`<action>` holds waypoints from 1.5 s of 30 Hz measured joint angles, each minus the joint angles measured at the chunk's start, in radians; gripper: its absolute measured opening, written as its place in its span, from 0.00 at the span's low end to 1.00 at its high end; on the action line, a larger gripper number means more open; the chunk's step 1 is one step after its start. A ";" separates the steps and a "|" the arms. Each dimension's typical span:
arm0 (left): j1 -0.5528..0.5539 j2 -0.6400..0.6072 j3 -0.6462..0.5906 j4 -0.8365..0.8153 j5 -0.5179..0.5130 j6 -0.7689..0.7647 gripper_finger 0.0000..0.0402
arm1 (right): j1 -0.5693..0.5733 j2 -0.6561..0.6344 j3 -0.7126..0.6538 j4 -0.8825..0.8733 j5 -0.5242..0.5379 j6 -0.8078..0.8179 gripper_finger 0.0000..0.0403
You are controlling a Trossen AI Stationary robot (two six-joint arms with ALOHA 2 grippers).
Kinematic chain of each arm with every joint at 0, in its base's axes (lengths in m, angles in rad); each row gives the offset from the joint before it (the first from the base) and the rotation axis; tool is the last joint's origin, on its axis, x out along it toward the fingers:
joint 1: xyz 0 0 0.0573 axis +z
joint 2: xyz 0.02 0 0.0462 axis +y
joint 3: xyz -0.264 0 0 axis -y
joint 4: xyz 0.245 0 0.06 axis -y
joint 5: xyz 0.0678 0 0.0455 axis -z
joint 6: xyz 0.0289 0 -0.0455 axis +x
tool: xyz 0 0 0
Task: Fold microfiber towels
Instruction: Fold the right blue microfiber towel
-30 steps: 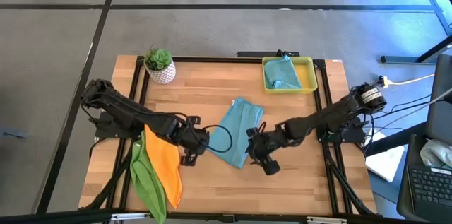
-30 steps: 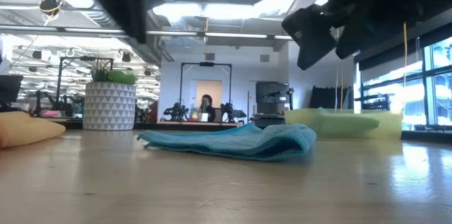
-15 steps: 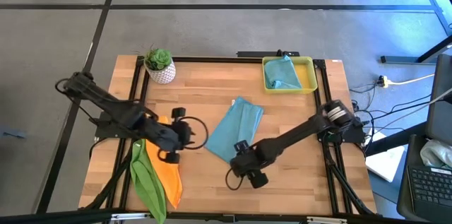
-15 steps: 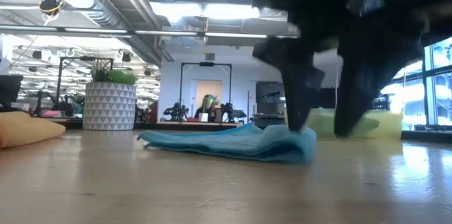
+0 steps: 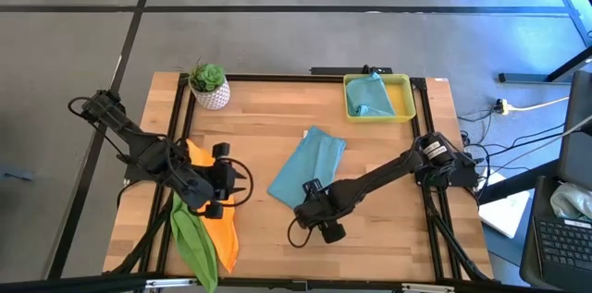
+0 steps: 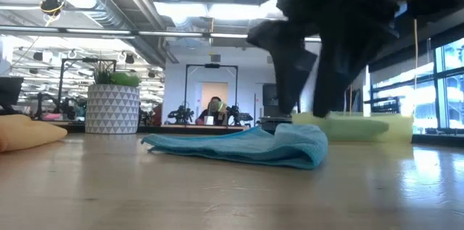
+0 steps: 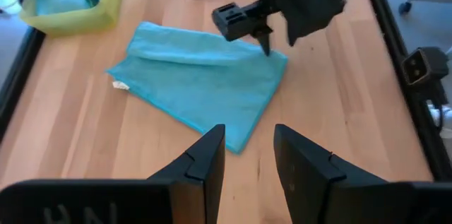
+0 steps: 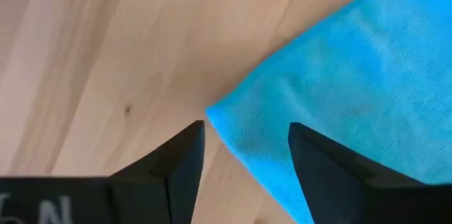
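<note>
Right gripper [image 5: 298, 206] now low at the near corner of the flat teal towel [image 5: 308, 171], fingers apart, corner between them, not pinched; a second ago it sat farther right. Left gripper [image 5: 242, 182] open, empty, pulled back over the orange towel [image 5: 215, 221]. Towel count: two teal (one in the tray [image 5: 408, 101]), one orange, one green [image 5: 192, 238]. One plant [image 5: 209, 85].

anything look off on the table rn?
Mostly fine. The lime green towel and orange towel sit bunched at the table's front-left edge, the green one hanging over it. The teal towel lies skewed mid-table.
</note>
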 joint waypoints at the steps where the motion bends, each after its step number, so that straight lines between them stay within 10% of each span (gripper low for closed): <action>1: 0.000 0.000 0.000 -0.003 -0.009 0.000 0.28 | 0.000 -0.001 0.000 0.018 -0.005 0.000 0.50; 27: 0.004 -0.001 0.000 -0.009 -0.125 -0.177 0.28 | -0.016 0.001 -0.175 0.138 -0.083 0.281 0.35; 45: 0.030 -0.001 -0.008 -0.001 -0.136 -0.049 0.28 | -0.018 0.037 -0.132 0.164 -0.092 0.389 0.03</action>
